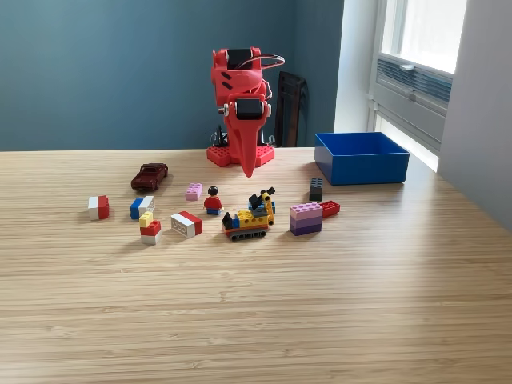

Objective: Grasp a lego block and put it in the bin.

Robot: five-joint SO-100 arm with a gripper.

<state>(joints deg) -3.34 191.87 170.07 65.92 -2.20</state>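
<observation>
Item: bin [361, 158], blue, sitting at the exterior view's right on the table [256, 304]; interior hidden. Lego blocks [306, 218] are lying outside it, mid-table. My gripper [248, 170] is hanging clenched, grasping nothing.

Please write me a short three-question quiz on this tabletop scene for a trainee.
1. True or false: the gripper is holding a lego block.
2. Which piece lies nearest the bin? A) the black block B) the dark red toy car C) the red and white block at the exterior view's far left
3. Fill in: the minifigure wears a ____ top.

Key
1. False: it hangs above the table with nothing between its fingers.
2. A
3. red
</observation>
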